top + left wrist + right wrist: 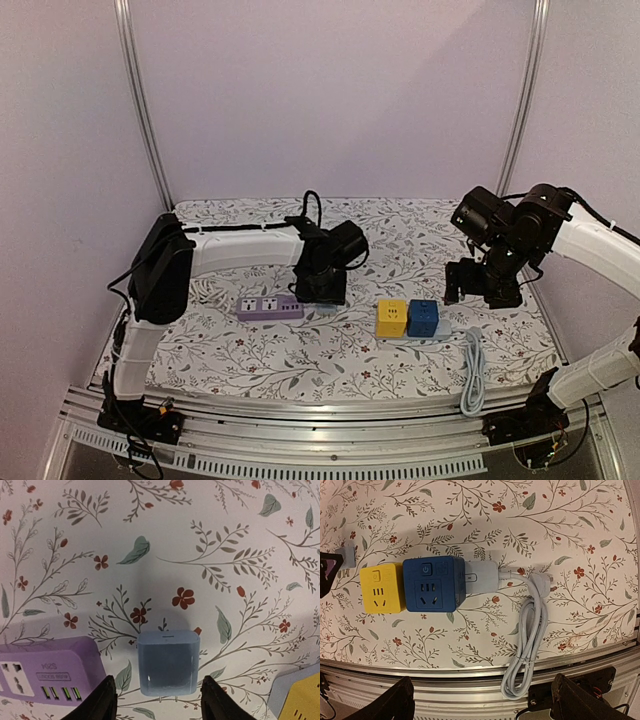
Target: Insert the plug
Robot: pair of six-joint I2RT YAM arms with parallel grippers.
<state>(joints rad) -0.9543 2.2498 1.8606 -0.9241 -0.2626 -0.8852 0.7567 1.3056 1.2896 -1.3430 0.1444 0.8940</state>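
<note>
A grey-blue charger plug (168, 662) lies on the flowered cloth, its two prongs pointing toward the camera. My left gripper (158, 692) is open, one finger on each side of the plug with a gap at both sides. A purple power strip (45, 672) lies just left of it, also seen in the top view (270, 307). In the top view the left gripper (320, 290) partly hides the plug. My right gripper (483, 285) is open and empty, held to the right of the blue socket cube (434, 584) and yellow socket cube (381, 587).
A white power strip runs under the blue and yellow cubes, and its grey cable (530, 635) coils over the table's front rail (470, 680). The yellow cube's corner (300, 700) shows right of the plug. Metal frame posts (140, 110) stand at the back corners.
</note>
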